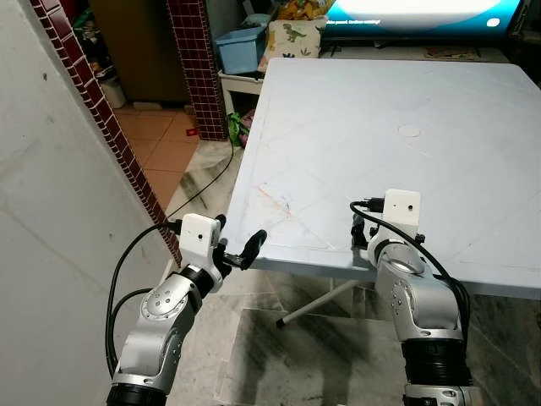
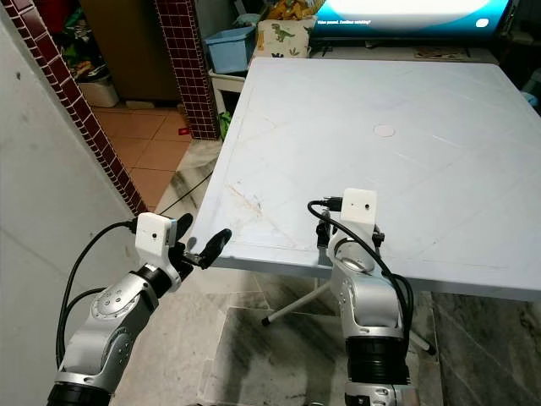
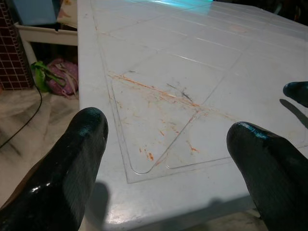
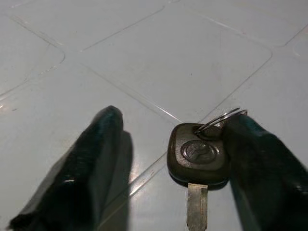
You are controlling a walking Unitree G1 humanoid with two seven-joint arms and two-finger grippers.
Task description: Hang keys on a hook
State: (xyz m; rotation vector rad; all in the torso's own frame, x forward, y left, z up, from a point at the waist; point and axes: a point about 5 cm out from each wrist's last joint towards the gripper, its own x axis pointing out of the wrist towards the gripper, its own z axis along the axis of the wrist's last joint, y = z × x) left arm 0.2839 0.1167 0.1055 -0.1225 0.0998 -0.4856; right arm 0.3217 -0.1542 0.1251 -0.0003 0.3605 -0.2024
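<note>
Key (image 4: 198, 156) on table (image 4: 144, 57) — between open right jaws, touching one.

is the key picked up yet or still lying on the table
Lying on the table. The key rests flat between the right gripper's open fingers, one finger touching its ring; nothing grips it.

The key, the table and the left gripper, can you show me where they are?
key (image 4: 198, 155): right wrist view, on its black head.
table (image 1: 439, 110): left eye view, bare white top.
left gripper (image 3: 166, 139): left wrist view, midway between its open fingertips.
</note>
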